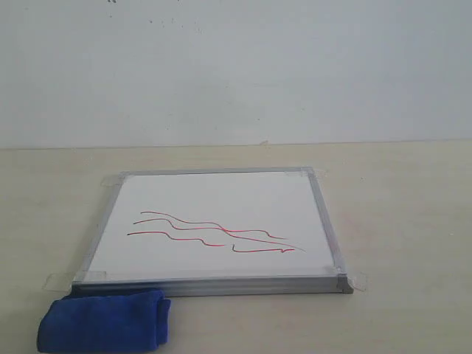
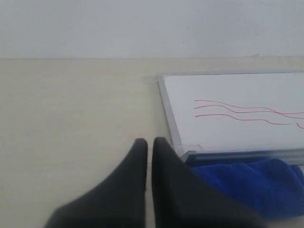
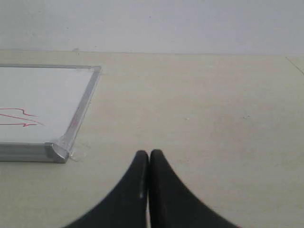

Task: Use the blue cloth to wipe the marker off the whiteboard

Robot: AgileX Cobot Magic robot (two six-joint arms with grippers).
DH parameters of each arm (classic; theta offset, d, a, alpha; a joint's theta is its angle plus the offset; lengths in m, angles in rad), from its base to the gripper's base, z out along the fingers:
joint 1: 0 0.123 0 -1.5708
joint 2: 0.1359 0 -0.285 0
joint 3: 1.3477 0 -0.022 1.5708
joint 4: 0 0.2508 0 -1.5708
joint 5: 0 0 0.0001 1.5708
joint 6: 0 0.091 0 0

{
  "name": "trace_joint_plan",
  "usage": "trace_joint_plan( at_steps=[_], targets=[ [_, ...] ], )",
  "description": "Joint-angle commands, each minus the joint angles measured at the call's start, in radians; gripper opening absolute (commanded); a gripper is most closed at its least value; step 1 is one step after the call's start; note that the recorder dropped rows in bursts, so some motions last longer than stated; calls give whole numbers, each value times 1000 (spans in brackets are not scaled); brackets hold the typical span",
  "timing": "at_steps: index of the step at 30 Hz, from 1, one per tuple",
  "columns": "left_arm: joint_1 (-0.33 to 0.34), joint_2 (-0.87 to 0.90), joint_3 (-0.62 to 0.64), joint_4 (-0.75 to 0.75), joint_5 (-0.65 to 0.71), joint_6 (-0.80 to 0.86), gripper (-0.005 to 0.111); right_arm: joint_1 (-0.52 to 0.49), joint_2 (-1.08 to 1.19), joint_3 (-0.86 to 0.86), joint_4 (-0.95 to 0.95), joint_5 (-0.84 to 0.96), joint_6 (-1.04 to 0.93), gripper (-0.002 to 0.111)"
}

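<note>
Left gripper (image 2: 150, 144), fingers all but pressed together on nothing, over the surface (image 2: 71, 118). The blue cloth (image 2: 251, 185) lies just beside it, against the whiteboard (image 2: 228, 88) frame, with the marker (image 2: 237, 111) lines beyond. Right gripper (image 3: 149, 153), pressed together and empty, is near the board's other near corner.

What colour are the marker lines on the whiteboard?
Marker: red and dark red; exterior view shows it best.

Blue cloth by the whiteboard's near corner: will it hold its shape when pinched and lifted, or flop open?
The blue cloth looks thick and soft, so it probably squashes under a pinch. It lies loosely folded, so lifted it may droop or unfold.
</note>
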Motion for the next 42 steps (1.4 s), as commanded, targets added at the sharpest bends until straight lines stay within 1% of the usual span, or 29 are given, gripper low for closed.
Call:
trace_joint_plan(
  at_steps=[1, 4, 6, 9, 13, 16, 17, 18, 19, 20, 21, 22, 23, 26, 29, 35, 42],
  targets=[
    [-8, 3, 3, -12, -6, 5, 4, -3, -5, -1, -33, -41, -48, -1],
    [-8, 3, 3, -12, -6, 5, 4, -3, -5, -1, -74, -149, -114, -1],
    [-8, 3, 3, -12, -6, 5, 4, -3, -5, -1, -74, -276, -152, -1],
    [-8, 3, 3, -12, -6, 5, 4, -3, -5, -1, -74, -461, -154, -1],
    [-8, 3, 3, -12, -6, 5, 4, -3, -5, -1, -72, -651, -154, -1],
    [-8, 3, 3, -12, -6, 5, 4, -3, -5, -1, -70, -849, -112, -1],
    [-8, 3, 3, -12, -6, 5, 4, -3, -5, -1, -68, -907, -14, -1],
    [-8, 3, 3, -12, -6, 5, 4, -3, -5, -1, -66, -920, 19, -1],
    [-8, 3, 3, -12, -6, 5, 4, -3, -5, -14, -66, -838, 76, -1],
    [-8, 3, 3, -12, -6, 5, 4, -3, -5, -47, -71, -753, 63, -1],
    [-8, 3, 3, -12, -6, 5, 4, -3, -5, -126, -74, -587, -11, -1],
    [-8, 3, 3, -12, -6, 5, 4, -3, 4, -177, -74, -506, -57, -1],
    [-8, 3, 3, -12, -6, 5, 4, -3, 53, -271, -74, -389, -125, -1],
    [-8, 3, 3, -12, -6, 5, 4, -3, 207, -451, -70, -230, -128, -1],
    [-8, 3, 3, -12, -6, 5, 4, -3, 286, -505, -70, -255, -112, -1],
    [-8, 3, 3, -12, -6, 5, 4, -3, 284, -506, -70, -320, -80, -1],
    [-8, 3, 3, -12, -6, 5, 4, -3, 284, -506, -70, -318, -53, -1]
  ],
)
